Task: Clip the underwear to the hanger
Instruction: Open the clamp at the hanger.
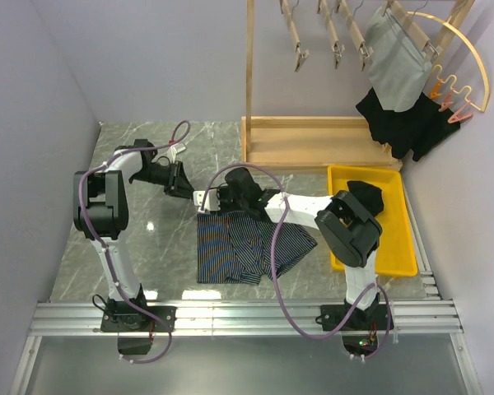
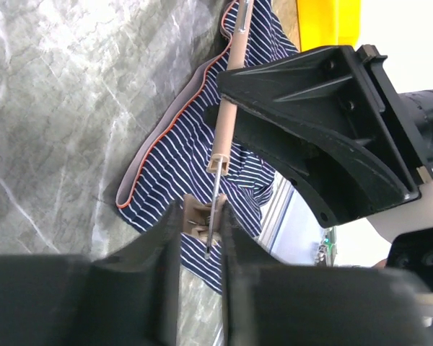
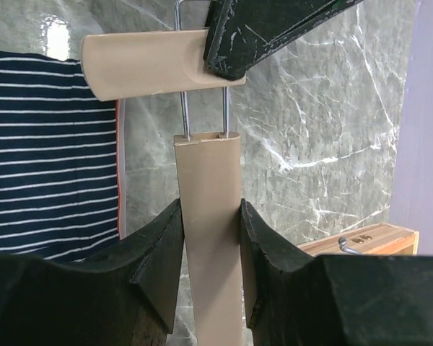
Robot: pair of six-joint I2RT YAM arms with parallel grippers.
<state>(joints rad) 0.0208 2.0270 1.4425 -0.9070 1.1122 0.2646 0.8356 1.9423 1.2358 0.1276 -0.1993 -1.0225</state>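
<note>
The navy white-striped underwear [image 1: 247, 245] lies flat on the marble table; it also shows in the left wrist view [image 2: 177, 155] and the right wrist view [image 3: 47, 158]. The tan hanger [image 1: 200, 198] is held between both grippers just above its upper left corner. My right gripper [image 1: 218, 197] is shut on the hanger's bar [image 3: 208, 216]. My left gripper [image 1: 181, 183] is shut on the hanger's end clip [image 2: 197, 216], with the clip's wire between its fingers [image 2: 172, 245]. In the right wrist view [image 3: 209, 238] the clip [image 3: 148, 65] sits crosswise at the top.
A wooden rack [image 1: 313, 140] stands at the back, with clip hangers [image 1: 298, 41], a grey garment [image 1: 395, 62] and black garments [image 1: 407, 123] hanging from it. A yellow tray [image 1: 395, 247] with a black garment [image 1: 366, 196] sits to the right. A wall runs along the left.
</note>
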